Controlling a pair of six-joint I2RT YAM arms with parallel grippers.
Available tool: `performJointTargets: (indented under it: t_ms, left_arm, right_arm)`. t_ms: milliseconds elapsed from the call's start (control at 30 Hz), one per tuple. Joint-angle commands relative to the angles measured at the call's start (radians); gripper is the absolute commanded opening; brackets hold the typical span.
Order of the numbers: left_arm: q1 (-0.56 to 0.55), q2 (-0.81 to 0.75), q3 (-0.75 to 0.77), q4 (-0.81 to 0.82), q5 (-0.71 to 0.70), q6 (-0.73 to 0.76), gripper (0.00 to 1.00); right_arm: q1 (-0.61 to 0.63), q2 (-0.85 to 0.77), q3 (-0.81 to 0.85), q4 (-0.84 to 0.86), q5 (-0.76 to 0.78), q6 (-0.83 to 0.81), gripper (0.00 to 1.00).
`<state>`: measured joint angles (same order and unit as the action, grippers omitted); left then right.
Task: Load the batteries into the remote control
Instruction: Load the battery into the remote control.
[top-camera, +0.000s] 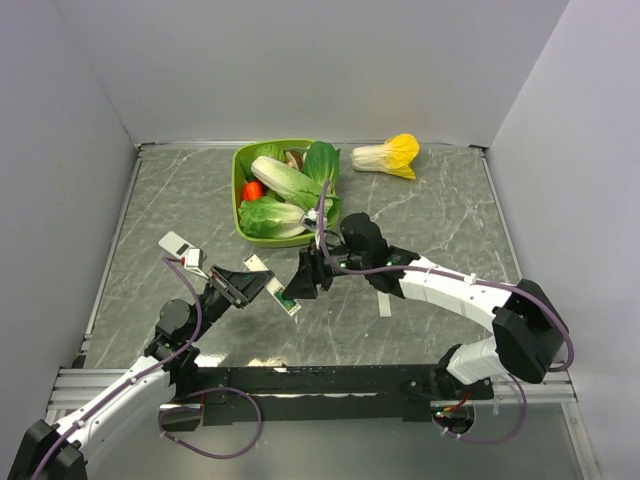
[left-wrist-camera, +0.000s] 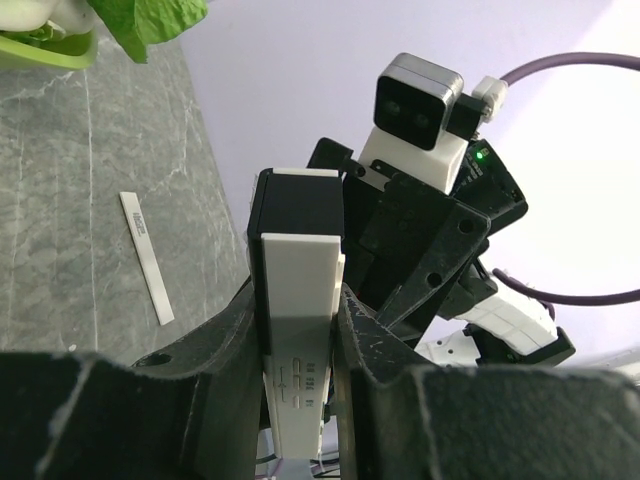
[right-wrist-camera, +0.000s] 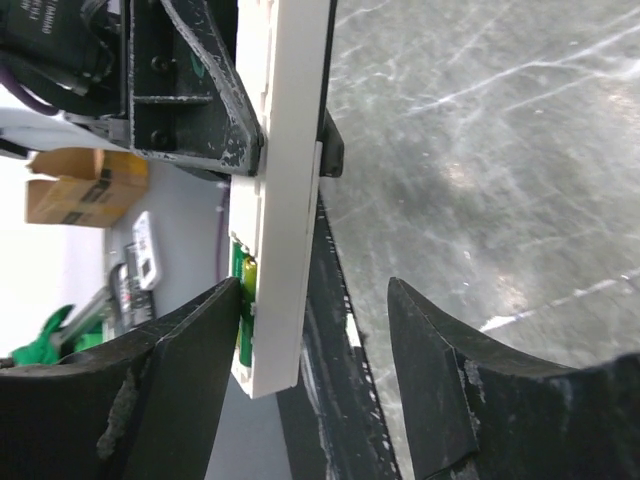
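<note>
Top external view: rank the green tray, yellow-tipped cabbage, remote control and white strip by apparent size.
1. green tray
2. yellow-tipped cabbage
3. remote control: about as long as the cabbage, but far slimmer
4. white strip

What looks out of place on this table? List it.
A thin white strip lies loose on the table, right of the remote clamped in the left gripper. One yellow-tipped cabbage lies outside the green basket. Nothing looks spilled or broken.
</note>
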<state>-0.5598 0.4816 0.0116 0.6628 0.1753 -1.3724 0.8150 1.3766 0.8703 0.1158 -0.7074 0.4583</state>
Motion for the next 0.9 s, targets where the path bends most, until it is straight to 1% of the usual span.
performJointTargets:
  t_ms: [0, 33, 133, 200, 233, 267, 300, 333, 400, 467, 500, 533, 600, 633, 700, 733, 833, 867]
  left_arm:
    - [-0.003, -0.006, -0.127, 0.095, 0.026, 0.009, 0.01]
    - [-0.003, -0.006, -0.130, 0.100, 0.027, 0.010, 0.01]
    - [-0.003, -0.009, -0.125, 0.104, 0.030, 0.013, 0.01]
    - [-0.003, -0.009, -0.124, 0.115, 0.036, 0.021, 0.01]
    - [-0.002, -0.009, -0.125, 0.119, 0.039, 0.024, 0.01]
    - [-0.003, -0.008, -0.127, 0.132, 0.044, 0.030, 0.01]
    - [-0.003, -0.008, -0.125, 0.136, 0.046, 0.033, 0.01]
    - [-0.003, -0.008, -0.125, 0.141, 0.047, 0.039, 0.01]
    - [-0.003, -0.009, -0.125, 0.147, 0.053, 0.047, 0.01]
    - [-0.003, -0.014, -0.124, 0.132, 0.053, 0.056, 0.01]
    - [-0.003, -0.017, -0.122, 0.126, 0.050, 0.059, 0.01]
    - [-0.003, -0.020, -0.125, 0.115, 0.047, 0.062, 0.01]
    - [-0.003, -0.032, -0.122, 0.072, 0.027, 0.065, 0.01]
    - [-0.003, -0.035, -0.121, 0.052, 0.018, 0.075, 0.01]
    - [-0.003, -0.044, -0.114, -0.023, -0.014, 0.088, 0.01]
    - [-0.003, -0.046, -0.111, -0.047, -0.023, 0.101, 0.01]
    - [-0.003, -0.043, -0.113, -0.106, -0.056, 0.101, 0.01]
    - [-0.003, -0.035, -0.107, -0.118, -0.060, 0.098, 0.01]
  right_arm:
    - [0.003, 0.042, 0.045, 0.111, -0.061, 0.057, 0.66]
    - [0.001, 0.048, 0.047, 0.120, -0.067, 0.060, 0.66]
    - [0.001, 0.062, 0.049, 0.127, -0.078, 0.069, 0.59]
    - [0.001, 0.073, 0.052, 0.124, -0.079, 0.071, 0.51]
    - [0.000, 0.079, 0.053, 0.124, -0.087, 0.075, 0.47]
    - [0.001, 0.085, 0.055, 0.119, -0.089, 0.082, 0.38]
    - [0.000, 0.094, 0.056, 0.114, -0.090, 0.083, 0.32]
    - [0.001, 0.101, 0.059, 0.111, -0.089, 0.085, 0.22]
    - [0.001, 0.110, 0.062, 0.091, -0.080, 0.083, 0.14]
    - [0.001, 0.107, 0.070, 0.067, -0.069, 0.069, 0.13]
    - [0.000, 0.102, 0.073, 0.059, -0.064, 0.062, 0.15]
    - [0.001, 0.095, 0.084, 0.048, -0.060, 0.039, 0.29]
    - [0.001, 0.064, 0.099, -0.022, -0.028, 0.004, 0.44]
    - [0.003, 0.052, 0.117, -0.051, -0.009, -0.039, 0.56]
    - [0.004, 0.012, 0.136, -0.138, 0.052, -0.078, 0.64]
    - [0.013, 0.001, 0.153, -0.163, 0.083, -0.117, 0.70]
    - [0.041, -0.036, 0.188, -0.255, 0.198, -0.203, 0.80]
    - [0.068, -0.042, 0.199, -0.280, 0.229, -0.225, 0.81]
